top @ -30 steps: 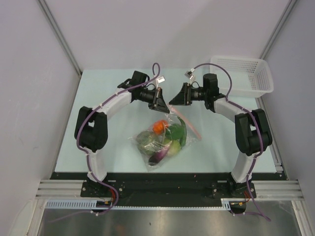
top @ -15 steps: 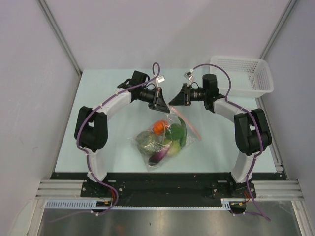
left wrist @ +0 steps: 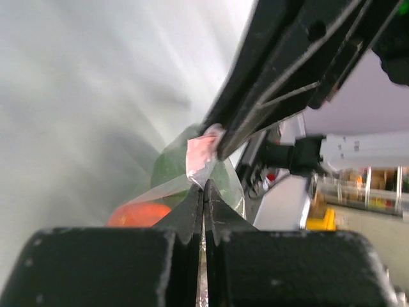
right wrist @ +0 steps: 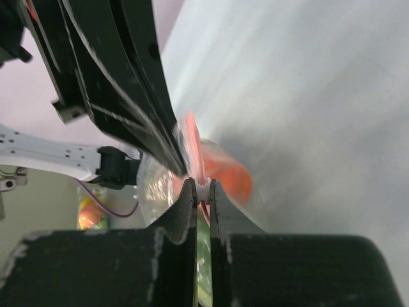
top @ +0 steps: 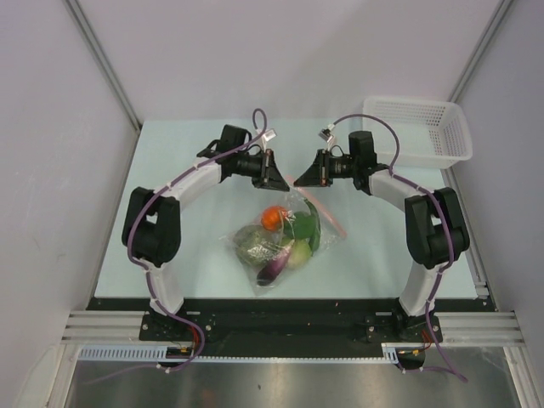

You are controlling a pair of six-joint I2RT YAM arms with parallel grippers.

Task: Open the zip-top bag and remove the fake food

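Clear crinkly plastic of the zip-top bag (top: 293, 204), pulled up about as tall at the top as a moment ago. Pinched there by the left gripper (top: 279, 181) and the right gripper (top: 301, 179), both squeezed tight on the bag's top edge, the left a bit farther back than before, the right a bit farther forward. Rests in the middle of the pale green table (top: 187, 170). Stuffed with fake food (top: 253, 243): orange-red ball (top: 272, 218), dark green pepper (top: 306, 231), purple eggplant (top: 274, 269). Pink zip strip (top: 331, 221) slanting down the right side. Farther out, a white mesh basket (top: 425, 127) in the far right corner. Plain grey walls (top: 255, 51) all round.
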